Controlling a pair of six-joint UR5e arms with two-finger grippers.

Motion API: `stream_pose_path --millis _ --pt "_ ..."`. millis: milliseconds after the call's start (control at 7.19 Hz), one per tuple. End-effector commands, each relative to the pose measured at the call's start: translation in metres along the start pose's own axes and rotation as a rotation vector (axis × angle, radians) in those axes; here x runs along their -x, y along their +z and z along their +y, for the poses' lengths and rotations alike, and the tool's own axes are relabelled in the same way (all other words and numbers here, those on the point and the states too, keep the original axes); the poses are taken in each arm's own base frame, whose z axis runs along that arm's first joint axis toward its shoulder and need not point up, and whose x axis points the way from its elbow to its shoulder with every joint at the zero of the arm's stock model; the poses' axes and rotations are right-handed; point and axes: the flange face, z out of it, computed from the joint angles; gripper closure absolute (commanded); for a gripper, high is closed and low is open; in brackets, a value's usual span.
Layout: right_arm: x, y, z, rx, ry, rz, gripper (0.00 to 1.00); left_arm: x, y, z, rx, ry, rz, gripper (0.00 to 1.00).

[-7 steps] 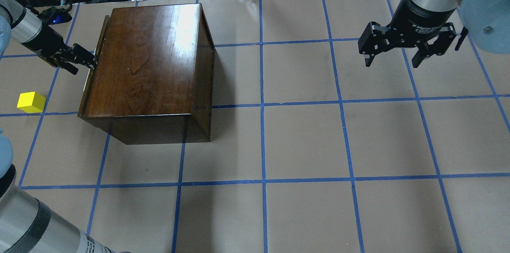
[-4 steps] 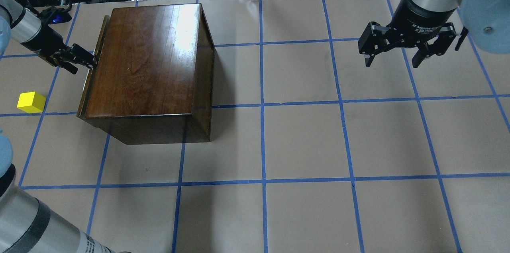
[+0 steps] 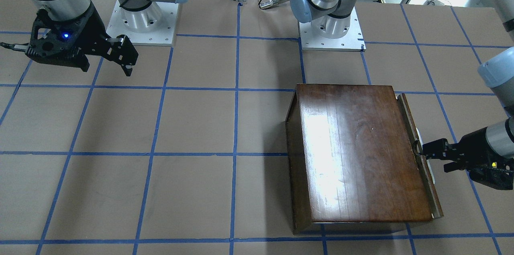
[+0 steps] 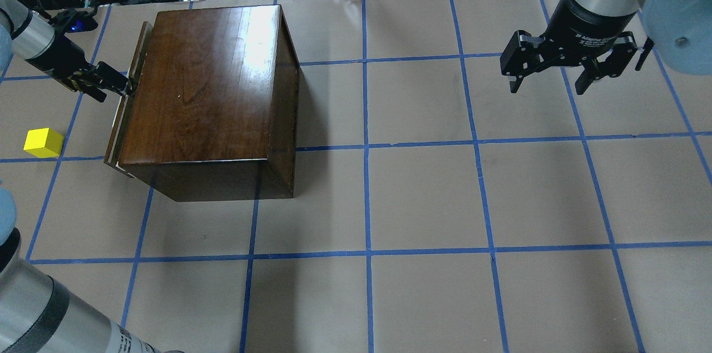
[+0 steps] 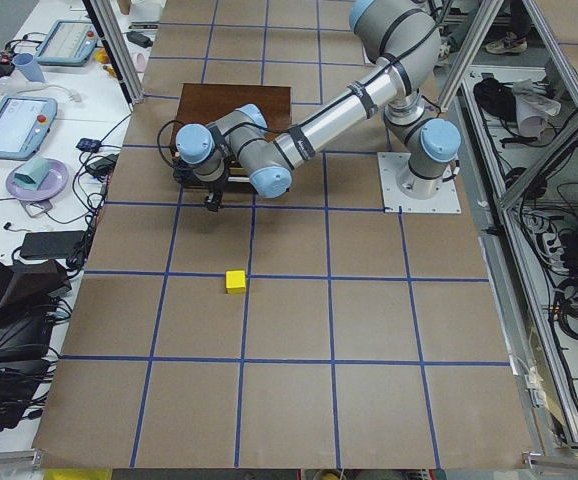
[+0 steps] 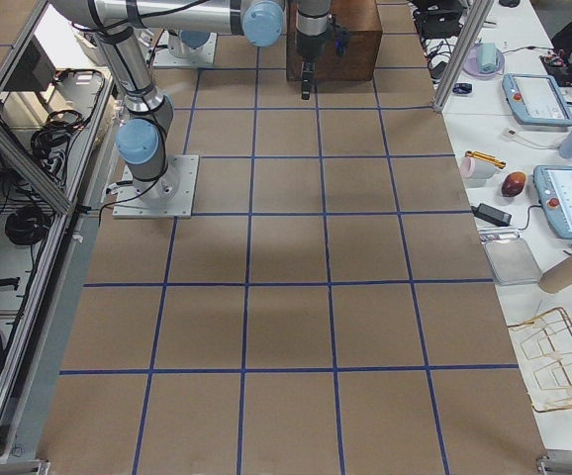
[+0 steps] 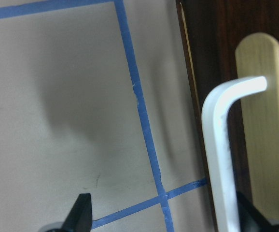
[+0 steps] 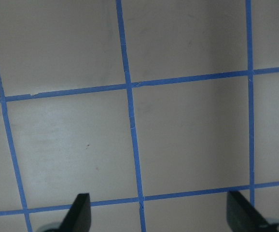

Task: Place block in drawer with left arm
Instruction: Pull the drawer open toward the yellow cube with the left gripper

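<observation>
The jaws of the left gripper (image 7: 166,215) stand apart, not clenched, and the bent metal pull (image 7: 221,159) passes between them, close against one finger, so the pull looks hooked more than pinched. The pull sits on the dark front panel of the drawer (image 4: 119,119). A thin pale strip shows between this panel and the wooden box (image 4: 206,86), so the drawer is out only a little.

I judge that the step in hand is opening the drawer. The next move calls for a straight pull away from the box until the tray is well uncovered; after that the arm must let go and turn to the block (image 4: 43,142).

The block is a small bright yellow cube. It lies flat on the table, on the drawer's side of the box, apart from the panel and untouched.

The right gripper (image 4: 548,86) hangs released and empty, well apart from the box.
</observation>
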Motion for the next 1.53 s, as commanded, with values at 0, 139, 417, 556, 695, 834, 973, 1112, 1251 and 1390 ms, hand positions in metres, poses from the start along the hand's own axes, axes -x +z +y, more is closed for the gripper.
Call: stream_pose_path --millis 0,139,417,556,695,834,973,1112,1251,1390 --pt "0.000 0.000 0.000 0.000 0.000 0.000 0.00 0.001 0.000 0.000 0.000 0.003 0.000 0.00" --pt "0.000 0.000 0.000 0.000 0.000 0.000 0.00 0.000 0.000 0.001 0.000 0.009 0.002 0.00" --pt "-0.001 0.000 0.000 0.000 0.001 0.000 0.00 0.001 -0.002 0.003 0.005 0.023 0.008 0.00" --pt "0.000 0.000 0.000 0.000 0.000 0.000 0.00 0.006 -0.003 0.007 0.004 0.016 0.012 0.00" --pt "0.000 0.001 0.000 0.001 0.000 0.000 0.00 0.009 -0.004 0.008 0.003 0.015 0.010 0.00" --pt "0.000 0.000 0.000 0.000 0.000 0.000 0.00 0.010 -0.004 0.008 0.002 0.038 0.010 0.00" --pt "0.000 0.001 0.000 0.001 0.000 0.000 0.00 0.010 -0.005 0.008 0.000 0.040 0.008 0.00" --pt "0.000 0.000 0.000 0.000 0.000 0.000 0.00 0.011 -0.009 0.006 -0.005 0.046 0.002 0.00" --pt "0.000 0.000 0.000 0.000 0.000 0.000 0.00 0.012 -0.011 0.005 -0.007 0.049 -0.002 0.00" --pt "0.000 0.000 0.000 0.000 0.000 0.000 0.00 0.012 -0.011 0.005 -0.007 0.049 -0.002 0.01"
